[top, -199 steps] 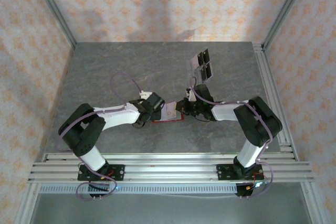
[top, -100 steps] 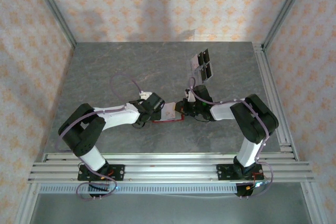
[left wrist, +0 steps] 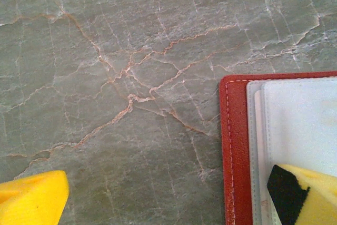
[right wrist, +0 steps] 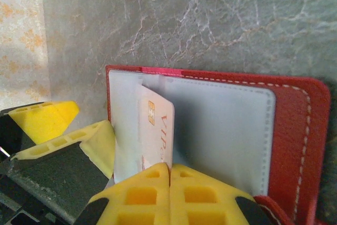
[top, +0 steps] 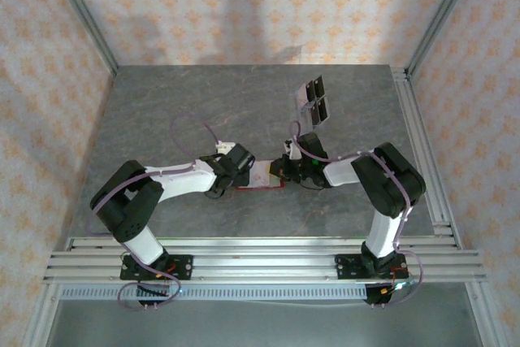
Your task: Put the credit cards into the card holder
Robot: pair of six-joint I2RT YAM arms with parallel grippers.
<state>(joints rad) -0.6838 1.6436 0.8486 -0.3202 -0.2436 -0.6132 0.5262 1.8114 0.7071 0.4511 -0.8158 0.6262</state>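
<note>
Looking down from the top external view, the card holder (top: 263, 179) is lying open on the table (top: 179, 103) near its centre, with the left gripper (top: 244, 171) meeting it from 9 o'clock and the right gripper (top: 282, 170) from 3 o'clock; a clear stand (top: 315, 99) is standing apart at 1 o'clock. In the left wrist view, the left pincer is standing released at full spread: one yellow fingertip (left wrist: 31, 201) is hanging over bare stone at 7 o'clock, and the other is pressing on the pale lining at 5 o'clock, pinning the holder flat. In the right wrist view, the right pincer is sitting clenched at 6 o'clock, its tips meeting the near edge of a credit card (right wrist: 156, 130); whether that edge is being nipped cannot be told. The card is standing partway in the pocket at the holder's 9 o'clock side, long edge leading. Insertion appears about half done. Risks: the card is sitting slightly skewed, so further pushing could be jamming a corner against the pocket seam; excess force could be sliding the holder out from under the pinning finger or folding its free flap shut.
</note>
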